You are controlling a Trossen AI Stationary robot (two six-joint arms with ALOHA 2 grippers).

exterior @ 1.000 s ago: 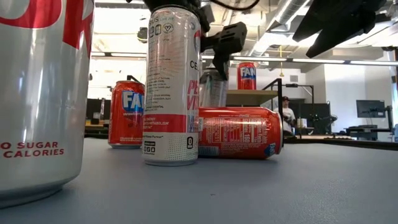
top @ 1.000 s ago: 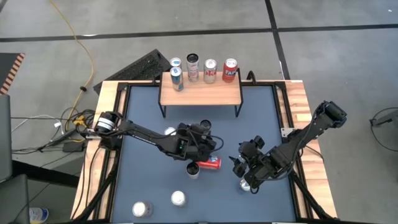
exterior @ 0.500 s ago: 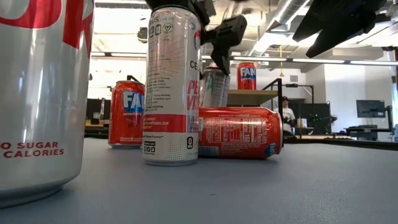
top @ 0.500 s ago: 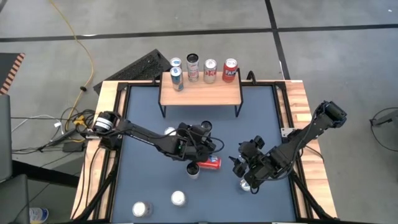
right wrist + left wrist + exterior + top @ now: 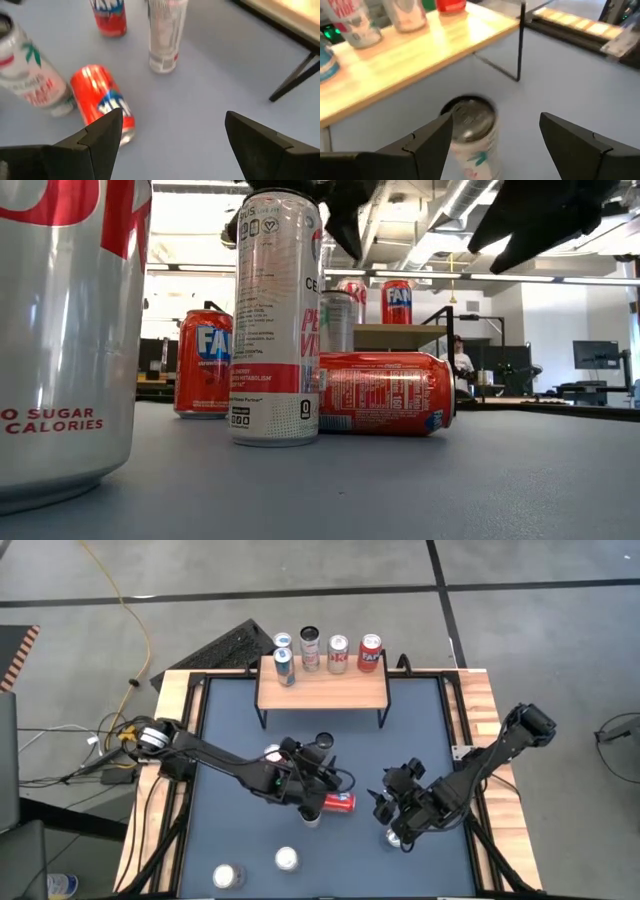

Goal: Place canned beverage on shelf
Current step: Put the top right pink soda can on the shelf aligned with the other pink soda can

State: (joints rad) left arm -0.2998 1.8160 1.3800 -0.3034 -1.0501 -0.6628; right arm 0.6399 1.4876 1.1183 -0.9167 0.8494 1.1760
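Left gripper hangs open mid-table; its wrist view alone shows a can between the fingers, ungripped, before the shelf.

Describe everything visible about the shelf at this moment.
The shelf is a low rack with a light wooden rectangular top and thin black metal legs, standing at the far edge of the blue table surface. Five upright cans stand along its back edge: four in a row and one slightly forward on the left. Its front part is bare wood. In the left wrist view its top and a black leg show close ahead. Neither gripper touches it.
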